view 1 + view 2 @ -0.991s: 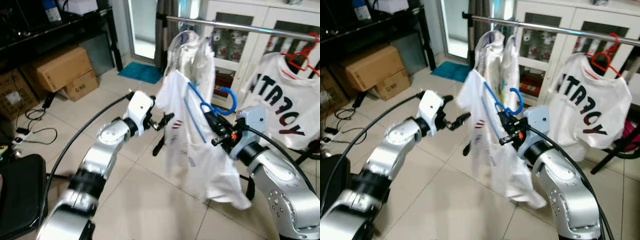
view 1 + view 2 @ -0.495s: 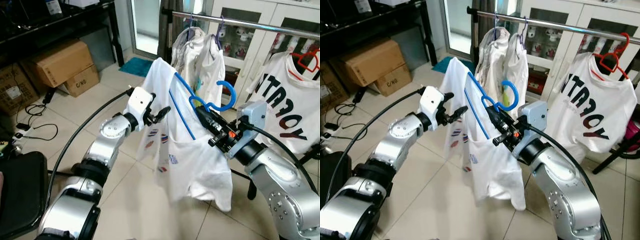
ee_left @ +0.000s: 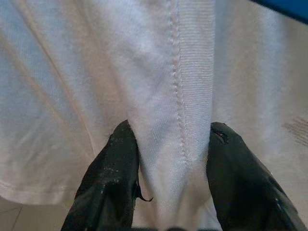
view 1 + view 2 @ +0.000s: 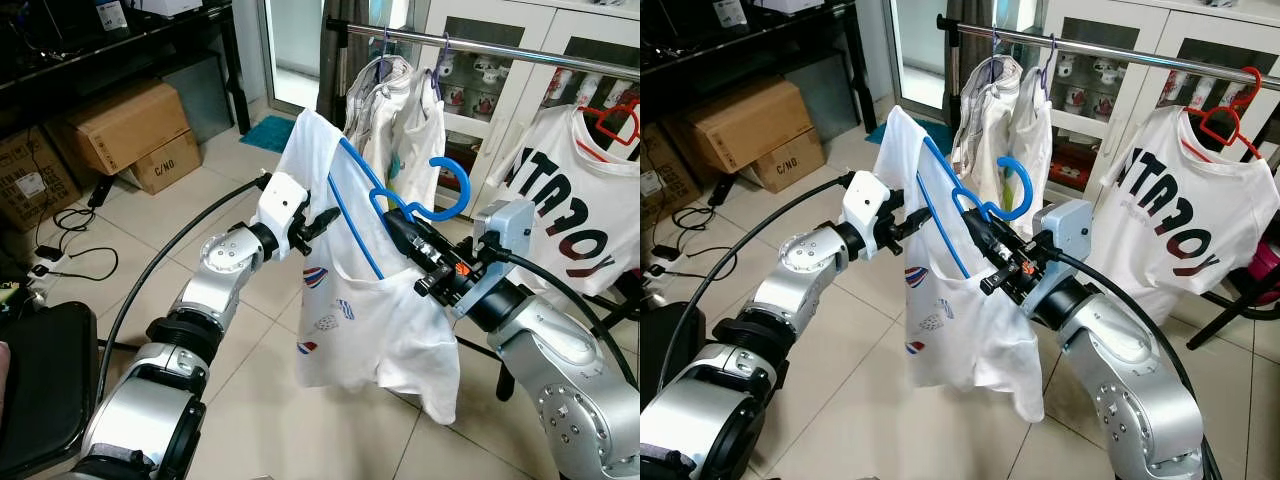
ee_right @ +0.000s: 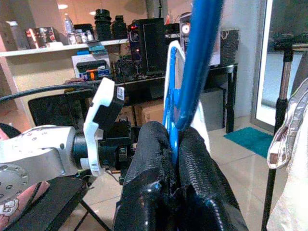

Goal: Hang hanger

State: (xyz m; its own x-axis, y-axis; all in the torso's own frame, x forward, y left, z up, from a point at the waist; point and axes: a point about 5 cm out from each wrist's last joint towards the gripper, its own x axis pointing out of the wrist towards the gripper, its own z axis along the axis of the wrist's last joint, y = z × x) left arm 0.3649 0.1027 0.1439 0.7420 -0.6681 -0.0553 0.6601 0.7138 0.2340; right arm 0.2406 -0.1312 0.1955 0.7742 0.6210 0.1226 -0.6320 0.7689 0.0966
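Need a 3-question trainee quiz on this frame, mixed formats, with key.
1. True or false: the right gripper is shut on the blue hanger.
2. Multiple choice: the left gripper is open around A) the cardboard box, B) the white shirt on the blue hanger, C) the rail.
3. Fill in: the blue hanger's hook is not yet over the metal ____.

Key
1. True; in the right wrist view the fingers clamp the blue bar.
2. B; fabric sits between the two black fingers.
3. rail; the hook hangs below it, while a red hanger with a lettered shirt already hangs there.
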